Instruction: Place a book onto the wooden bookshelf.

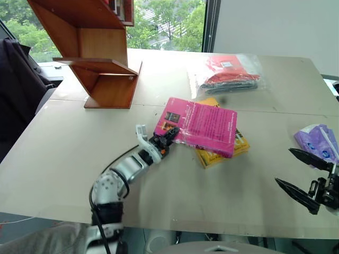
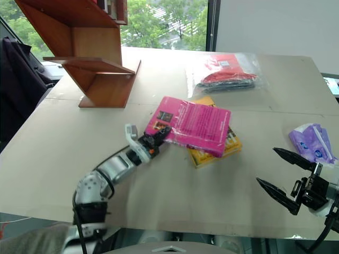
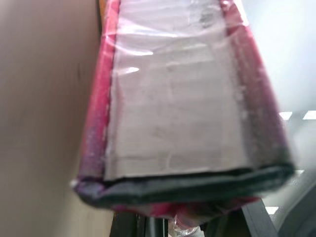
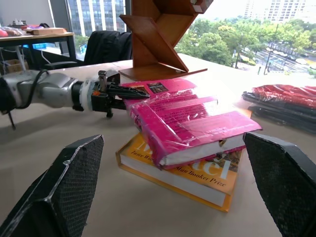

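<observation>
- Mid-tabletop (image 1: 63,153), the book (image 1: 204,124) sits tilted on a yellow book (image 1: 233,148)
- left hand (image 1: 165,140) pinches its 9 o'clock edge
- right hand (image 1: 304,174) spread wide at 4 o'clock
- wooden bookshelf (image 1: 100,58) way off at 11

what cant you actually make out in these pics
- The wooden bookshelf: its upper part is cut off by the head views' top edge.
- The yellow book: mostly covered by the book; title unreadable.
- White text on the book's back cover: too small.
- Left hand: grip point hidden in the left wrist view by the book.
</observation>
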You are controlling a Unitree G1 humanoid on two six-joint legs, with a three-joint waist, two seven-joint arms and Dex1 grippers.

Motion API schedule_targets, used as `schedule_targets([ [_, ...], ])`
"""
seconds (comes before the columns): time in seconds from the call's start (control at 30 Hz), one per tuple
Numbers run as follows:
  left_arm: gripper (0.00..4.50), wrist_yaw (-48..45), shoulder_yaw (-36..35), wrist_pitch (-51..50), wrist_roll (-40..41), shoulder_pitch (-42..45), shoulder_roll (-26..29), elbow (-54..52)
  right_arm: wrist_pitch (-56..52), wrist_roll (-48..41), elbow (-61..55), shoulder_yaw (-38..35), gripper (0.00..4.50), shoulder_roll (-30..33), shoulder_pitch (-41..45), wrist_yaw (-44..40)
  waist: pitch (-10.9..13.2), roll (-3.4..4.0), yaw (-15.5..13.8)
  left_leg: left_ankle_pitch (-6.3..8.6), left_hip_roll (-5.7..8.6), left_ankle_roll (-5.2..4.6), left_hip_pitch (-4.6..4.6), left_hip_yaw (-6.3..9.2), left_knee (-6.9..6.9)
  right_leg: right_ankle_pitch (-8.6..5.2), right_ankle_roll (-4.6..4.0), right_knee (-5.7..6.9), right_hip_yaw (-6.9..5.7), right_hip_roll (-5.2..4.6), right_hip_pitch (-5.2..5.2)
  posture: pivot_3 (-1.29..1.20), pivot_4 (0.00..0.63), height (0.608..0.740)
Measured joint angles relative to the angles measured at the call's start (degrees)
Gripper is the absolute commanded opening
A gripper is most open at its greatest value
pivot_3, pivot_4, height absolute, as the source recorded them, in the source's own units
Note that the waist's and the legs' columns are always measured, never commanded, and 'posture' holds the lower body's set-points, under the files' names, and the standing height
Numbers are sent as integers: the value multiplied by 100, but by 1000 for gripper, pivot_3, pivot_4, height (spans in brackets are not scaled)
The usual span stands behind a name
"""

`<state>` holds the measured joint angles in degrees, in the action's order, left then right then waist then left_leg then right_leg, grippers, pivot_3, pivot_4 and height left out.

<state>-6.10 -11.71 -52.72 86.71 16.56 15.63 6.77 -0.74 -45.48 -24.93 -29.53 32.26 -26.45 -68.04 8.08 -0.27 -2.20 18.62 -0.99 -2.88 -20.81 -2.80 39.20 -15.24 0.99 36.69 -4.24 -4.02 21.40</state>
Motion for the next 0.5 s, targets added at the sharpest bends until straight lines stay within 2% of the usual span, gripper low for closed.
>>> schedule_targets([
  [0.2,131,-1188,130,-374,-862,827,480,994,-2,22,-1,34,4500,-10,54,73,7,-13,3,-1,4,2,-14,0,-1,8,22,-3,-2,1,10,0,150,740],
  [0.27,1177,-1464,167,-387,-1155,982,516,1161,2,24,-1,34,4500,-19,32,93,8,-14,1,-1,4,4,-15,2,-1,4,28,-4,-4,0,10,0,150,740],
  [0.33,1974,-1564,177,-316,-1512,1074,524,1266,9,25,-6,35,4500,-55,5,103,9,-14,4,-2,4,5,-14,2,-1,4,30,-3,-2,-1,9,0,150,740],
  [0.4,2981,-1631,100,-333,-1743,1028,510,1338,10,28,-8,39,4500,-87,-19,117,15,-16,11,-2,4,7,-14,2,-1,4,31,-2,-1,-2,10,0,150,740],
  [0.5,4423,-1651,-141,-472,-1694,979,361,1161,10,51,-13,56,4500,-94,-4,159,19,-20,12,-5,3,11,-11,3,-1,5,32,1,0,-9,10,0,150,740],
])
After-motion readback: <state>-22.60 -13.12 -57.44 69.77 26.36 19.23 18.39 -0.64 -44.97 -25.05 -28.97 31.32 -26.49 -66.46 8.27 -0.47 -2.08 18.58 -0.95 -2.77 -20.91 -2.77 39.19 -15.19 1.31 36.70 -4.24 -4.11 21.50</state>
